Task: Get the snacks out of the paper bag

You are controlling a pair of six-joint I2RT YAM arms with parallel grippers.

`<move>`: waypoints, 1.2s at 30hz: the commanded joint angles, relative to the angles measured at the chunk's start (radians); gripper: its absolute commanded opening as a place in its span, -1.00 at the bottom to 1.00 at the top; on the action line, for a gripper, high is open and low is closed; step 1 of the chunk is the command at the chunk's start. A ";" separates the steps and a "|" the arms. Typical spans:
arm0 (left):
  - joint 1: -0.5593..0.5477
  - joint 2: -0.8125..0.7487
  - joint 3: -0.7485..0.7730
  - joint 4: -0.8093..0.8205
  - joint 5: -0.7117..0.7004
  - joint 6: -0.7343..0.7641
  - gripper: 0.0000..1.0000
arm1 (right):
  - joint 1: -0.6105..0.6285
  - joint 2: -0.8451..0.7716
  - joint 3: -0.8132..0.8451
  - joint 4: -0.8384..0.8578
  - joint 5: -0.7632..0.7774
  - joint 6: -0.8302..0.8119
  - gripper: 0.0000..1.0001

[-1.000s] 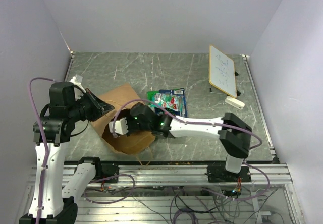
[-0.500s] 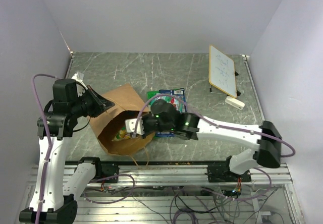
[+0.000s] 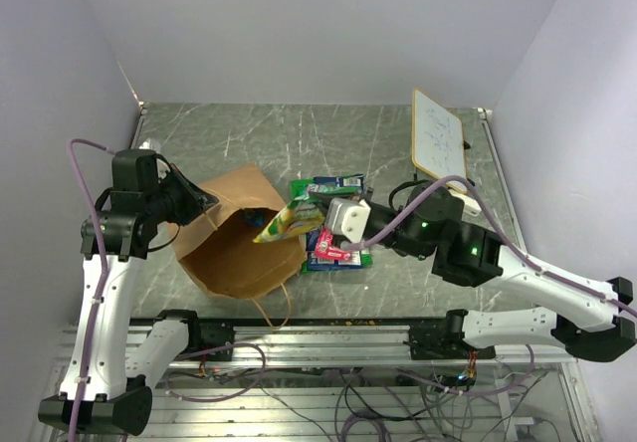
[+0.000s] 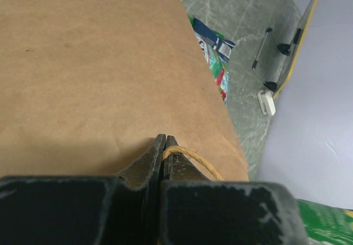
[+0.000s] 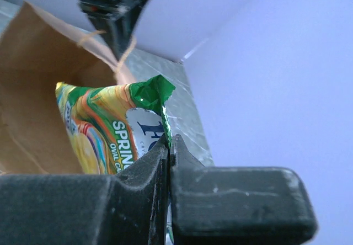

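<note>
Yellow-green snack has risen above paper bag rim

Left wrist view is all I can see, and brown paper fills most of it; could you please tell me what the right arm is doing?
Observer: The right gripper is shut on the top edge of a yellow-green packet.
Operator: Thank you. Is that packet clear of the bag?
Observer: Seen from above, it overlaps the right rim of the paper bag at its mouth; how high it hangs I cannot tell.
Operator: Can you see anything left inside?
Observer: Something dark blue shows inside from above, but a shadowed part next to the held packet hides the rest.
</note>
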 commanded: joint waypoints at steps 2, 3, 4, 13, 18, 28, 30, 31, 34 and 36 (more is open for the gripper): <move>-0.003 -0.003 0.039 -0.016 -0.116 0.001 -0.86 | -0.017 -0.010 0.036 -0.052 0.252 -0.039 -1.00; -0.002 -0.004 0.043 -0.026 -0.132 0.003 -0.86 | -0.023 -0.013 0.028 -0.058 0.274 -0.034 -1.00; -0.002 -0.006 0.045 -0.037 -0.143 0.007 -0.86 | -0.033 -0.018 0.024 -0.067 0.290 -0.020 -1.00; -0.003 0.006 0.066 -0.053 -0.161 0.027 -0.86 | -0.127 -0.072 -0.066 -0.141 0.254 0.111 -1.00; -0.002 0.012 0.081 -0.044 -0.147 0.027 -0.86 | -0.169 -0.027 -0.117 -0.193 0.189 0.150 -1.00; -0.002 -0.022 0.074 -0.071 -0.150 0.031 -0.86 | -0.237 0.059 -0.124 -0.192 0.075 0.174 -1.00; -0.003 -0.029 0.083 -0.092 -0.173 0.033 -0.86 | -0.243 0.060 -0.123 -0.197 0.080 0.180 -1.00; -0.003 -0.032 0.089 -0.102 -0.185 0.035 -0.86 | -0.246 0.055 -0.125 -0.195 0.076 0.181 -1.00; -0.002 -0.043 0.109 -0.132 -0.232 0.039 -0.86 | -0.248 0.029 -0.126 -0.203 0.034 0.170 -1.00; -0.002 -0.045 0.117 -0.143 -0.252 0.041 -0.86 | -0.248 0.010 -0.115 -0.227 -0.017 0.158 -1.00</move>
